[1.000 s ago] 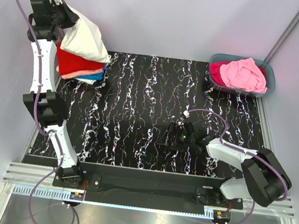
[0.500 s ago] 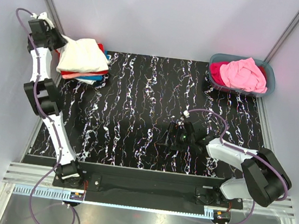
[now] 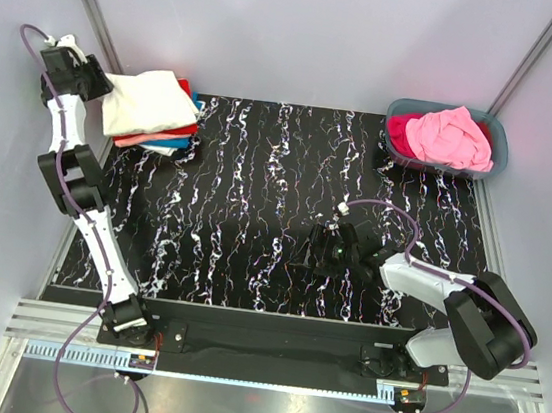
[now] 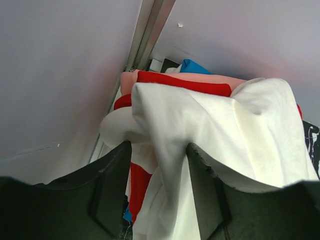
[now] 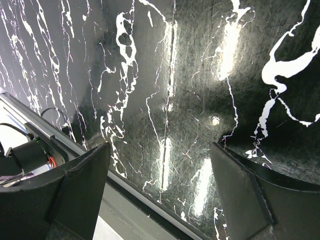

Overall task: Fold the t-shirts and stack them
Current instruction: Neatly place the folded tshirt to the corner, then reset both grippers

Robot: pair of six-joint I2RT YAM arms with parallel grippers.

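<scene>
A stack of folded t-shirts sits at the table's far left corner. A cream one lies on top, over red, salmon and blue ones. My left gripper is at the stack's left edge. In the left wrist view it is open, and a loose fold of the cream t-shirt hangs between its fingers, unpinched. My right gripper rests low over the table's middle right. It is open with only bare table between its fingers.
A grey-blue tub stands at the far right corner. It holds a crumpled pink shirt and a magenta one. The black marbled table ends at metal rails near the arm bases. Walls stand close behind the stack.
My left arm brought the cream t-shirt down from the air onto the stack and drew back left. Its jaws went from shut on the cloth to open. The right arm stayed put.
</scene>
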